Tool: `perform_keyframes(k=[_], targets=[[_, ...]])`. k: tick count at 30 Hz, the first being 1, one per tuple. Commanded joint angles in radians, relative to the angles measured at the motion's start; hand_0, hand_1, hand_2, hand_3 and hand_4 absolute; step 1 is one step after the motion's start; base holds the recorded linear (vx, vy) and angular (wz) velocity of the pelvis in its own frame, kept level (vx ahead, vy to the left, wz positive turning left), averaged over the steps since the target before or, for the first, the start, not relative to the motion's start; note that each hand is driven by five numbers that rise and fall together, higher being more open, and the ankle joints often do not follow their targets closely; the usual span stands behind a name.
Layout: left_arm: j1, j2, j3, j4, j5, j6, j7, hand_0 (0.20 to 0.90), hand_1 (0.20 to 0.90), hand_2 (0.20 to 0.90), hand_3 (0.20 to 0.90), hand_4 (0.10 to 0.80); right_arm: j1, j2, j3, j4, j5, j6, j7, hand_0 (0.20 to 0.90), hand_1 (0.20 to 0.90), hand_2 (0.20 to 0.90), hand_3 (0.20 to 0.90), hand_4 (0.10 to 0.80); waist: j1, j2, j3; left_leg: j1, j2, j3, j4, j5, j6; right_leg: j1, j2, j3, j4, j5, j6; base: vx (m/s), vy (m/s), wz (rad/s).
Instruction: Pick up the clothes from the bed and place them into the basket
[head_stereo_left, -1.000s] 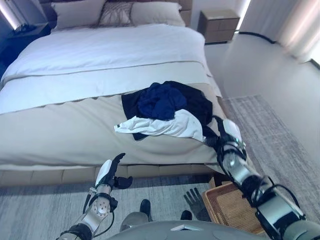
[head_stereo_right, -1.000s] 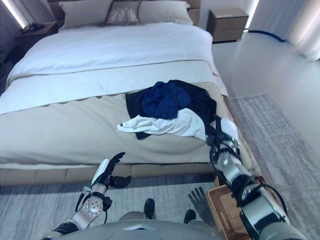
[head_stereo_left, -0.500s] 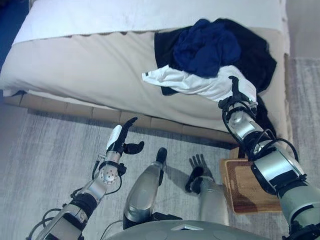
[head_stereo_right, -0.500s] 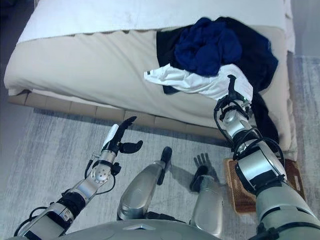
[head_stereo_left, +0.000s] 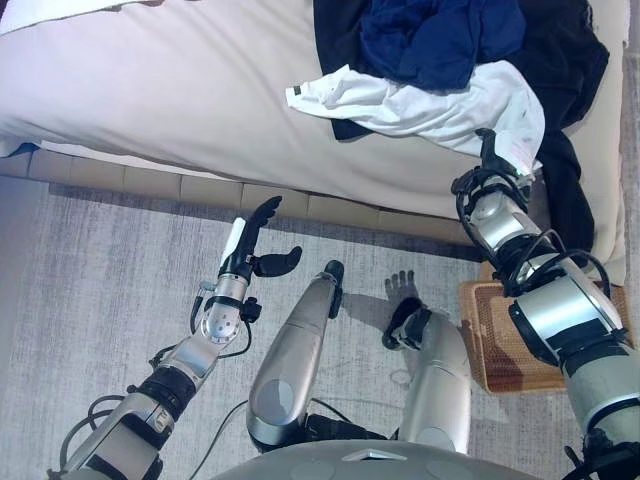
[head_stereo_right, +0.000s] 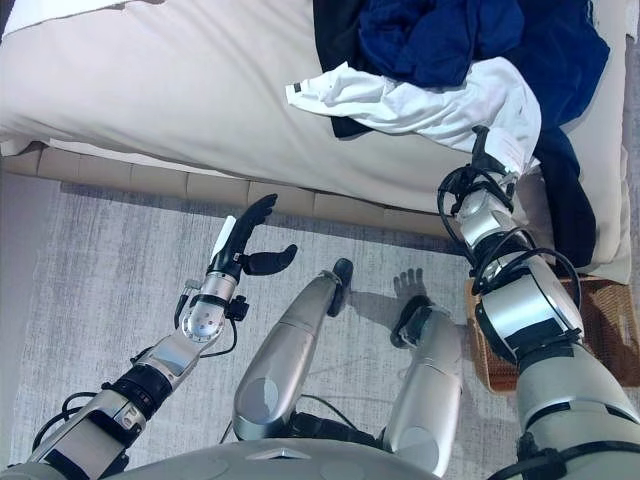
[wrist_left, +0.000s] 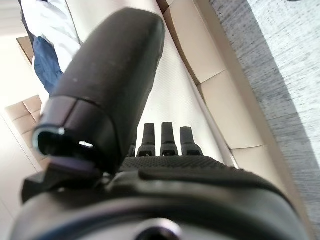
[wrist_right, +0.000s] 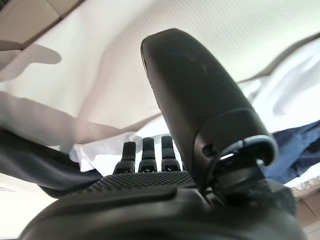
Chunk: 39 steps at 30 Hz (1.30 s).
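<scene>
A pile of clothes lies at the bed's near right corner: a white garment (head_stereo_left: 440, 100) in front, a navy blue one (head_stereo_left: 440, 35) on top, and a black one (head_stereo_left: 565, 70) that hangs over the bed's side. My right hand (head_stereo_left: 497, 170) is open, fingers straight, at the white garment's lower edge; its wrist view shows the white cloth (wrist_right: 295, 90) just past the fingers (wrist_right: 145, 150). My left hand (head_stereo_left: 250, 250) is open and empty above the rug, in front of the bed. The wicker basket (head_stereo_left: 495, 345) stands on the floor at the lower right, partly behind my right arm.
The bed (head_stereo_left: 170, 90) with its beige cover spans the top of the eye views, its padded base (head_stereo_left: 150, 180) running along the front. A grey rug (head_stereo_left: 90, 300) covers the floor before it.
The camera has tilted down, so the bed and the clothes sit higher in view. My right hand has moved down to the white garment's edge. My left hand stays open over the rug.
</scene>
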Motion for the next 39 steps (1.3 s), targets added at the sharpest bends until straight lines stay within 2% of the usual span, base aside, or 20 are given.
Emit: perform_keyframes(k=[1,8,11,13,14,18,22,25,26,27,30,31,32,33,39], targets=[[0.031,0.042,0.045,-0.144,-0.036,-0.094,0.025,0.9,0.9,0.9,0.9,0.8,-0.151,-0.095,0.044,-0.003,0.024,-0.007,-0.039,0.9,0.9,0.9,0.9,0.8,0.015,0.025,-0.023,-0.008,-0.005,-0.012,0.097,-0.096,0.057,0.027,0.006,-0.028,0.062,0.002,-0.027,0.009,-0.029,0.07],[0.075,0.069,0.068,-0.207,-0.07,-0.1,0.016,0.9,0.9,0.9,0.9,0.8,-0.218,-0.152,0.033,-0.029,0.1,0.02,-0.099,0.9,0.9,0.9,0.9,0.8,0.03,0.039,-0.023,-0.076,-0.018,-0.021,0.168,-0.11,0.062,-0.041,0.008,-0.035,0.126,-0.016,-0.034,0.003,-0.039,0.09],[0.097,0.077,0.073,-0.229,-0.065,-0.097,0.006,0.9,0.9,0.9,0.9,0.8,-0.253,-0.175,0.014,-0.054,0.211,-0.001,-0.123,0.9,0.9,0.9,0.9,0.8,0.035,0.043,-0.023,-0.088,-0.022,-0.024,0.172,-0.106,0.058,-0.051,0.009,-0.039,0.133,-0.017,-0.034,0.017,-0.039,0.08],[0.109,0.081,0.074,-0.233,-0.061,-0.104,0.003,0.9,0.9,0.9,0.9,0.8,-0.262,-0.183,-0.002,-0.074,0.243,-0.026,-0.136,0.9,0.9,0.9,0.9,0.8,0.036,0.043,-0.023,-0.088,-0.024,-0.025,0.17,-0.104,0.056,-0.049,0.011,-0.04,0.131,-0.016,-0.034,0.018,-0.026,0.07],[0.119,0.085,0.075,-0.239,-0.051,-0.111,0.003,0.9,0.9,0.9,0.9,0.8,-0.269,-0.189,-0.017,-0.116,0.274,-0.071,-0.173,0.9,0.9,0.9,0.9,0.8,0.036,0.042,-0.023,-0.085,-0.026,-0.026,0.167,-0.102,0.053,-0.046,0.012,-0.041,0.129,-0.016,-0.033,0.0,0.0,0.0],[0.139,0.087,0.078,-0.243,-0.03,-0.115,0.005,0.9,0.9,0.9,0.9,0.8,-0.252,-0.192,-0.06,-0.214,0.304,-0.155,-0.248,0.9,0.9,0.9,0.9,0.8,0.03,0.028,-0.023,-0.042,-0.022,-0.023,0.134,-0.095,0.044,0.001,0.016,-0.049,0.102,-0.01,-0.029,0.053,-0.019,0.0],[0.153,0.087,0.076,-0.242,-0.023,-0.108,0.022,0.9,0.9,0.9,0.9,0.8,-0.16,-0.177,-0.131,-0.356,0.241,-0.228,-0.332,0.9,0.9,0.9,0.9,0.8,0.013,0.011,-0.023,0.025,-0.011,-0.016,0.095,-0.092,0.039,0.079,0.015,-0.054,0.053,0.0,-0.021,0.086,0.006,-0.02],[0.158,0.081,0.073,-0.234,-0.016,-0.109,0.036,0.9,0.9,0.9,0.9,0.8,-0.092,-0.157,-0.173,-0.45,0.174,-0.244,-0.382,0.9,0.9,0.9,0.9,0.8,-0.003,0.004,-0.023,0.06,0.0,-0.011,0.077,-0.086,0.038,0.116,0.016,-0.049,0.028,0.006,-0.018,0.078,0.031,-0.08],[0.159,0.08,0.073,-0.234,-0.014,-0.106,0.04,0.9,0.9,0.9,0.9,0.8,-0.069,-0.149,-0.188,-0.48,0.144,-0.242,-0.388,0.9,0.9,0.9,0.9,0.8,-0.008,0.002,-0.023,0.069,0.003,-0.009,0.074,-0.082,0.036,0.126,0.016,-0.048,0.02,0.007,-0.018,-0.017,0.04,-0.13],[0.155,0.078,0.072,-0.232,-0.013,-0.105,0.043,0.9,0.9,0.9,0.9,0.8,-0.054,-0.146,-0.195,-0.499,0.12,-0.241,-0.389,0.9,0.9,0.9,0.9,0.8,-0.013,0.002,-0.023,0.065,0.006,-0.006,0.055,-0.048,0.036,0.123,0.013,-0.055,0.002,0.033,-0.027,-0.024,0.039,-0.09],[0.151,0.07,0.065,-0.224,-0.008,-0.104,0.051,0.9,0.9,0.9,0.9,0.8,-0.038,-0.14,-0.193,-0.509,0.103,-0.234,-0.386,0.9,0.9,0.9,0.9,0.8,-0.019,0.002,-0.023,0.074,0.01,-0.001,0.051,-0.048,0.034,0.134,0.011,-0.053,-0.005,0.033,-0.028,0.016,0.014,-0.02],[0.152,0.069,0.063,-0.221,-0.009,-0.103,0.053,0.9,0.9,0.9,0.9,0.8,-0.036,-0.139,-0.19,-0.506,0.103,-0.233,-0.38,0.9,0.9,0.9,0.9,0.8,-0.019,0.001,-0.023,0.088,0.011,0.0,0.062,-0.076,0.032,0.147,0.013,-0.045,0.004,0.009,-0.019,0.021,0.02,-0.07],[0.149,0.068,0.063,-0.22,-0.011,-0.106,0.054,0.9,0.9,0.9,0.9,0.8,-0.04,-0.145,-0.185,-0.496,0.096,-0.229,-0.37,0.9,0.9,0.9,0.9,0.8,-0.02,0.003,-0.023,0.08,0.01,-0.001,0.049,-0.049,0.033,0.139,0.009,-0.054,-0.007,0.031,-0.031,0.092,0.016,-0.06],[0.15,0.067,0.058,-0.217,-0.01,-0.114,0.058,0.9,0.9,0.9,0.9,0.8,-0.047,-0.149,-0.174,-0.481,0.092,-0.218,-0.359,0.9,0.9,0.9,0.9,0.8,-0.018,0.004,-0.023,0.09,0.009,0.001,0.064,-0.082,0.032,0.148,0.01,-0.046,0.006,0.004,-0.023,0.012,0.025,-0.05],[0.136,0.073,0.063,-0.235,-0.018,-0.126,0.052,0.9,0.9,0.9,0.9,0.8,-0.108,-0.168,-0.114,-0.366,0.161,-0.128,-0.271,0.9,0.9,0.9,0.9,0.8,-0.001,0.016,-0.023,0.063,-0.003,0.002,0.074,-0.097,0.036,0.114,0.001,-0.051,0.029,-0.002,-0.031,0.004,0.001,0.0]])
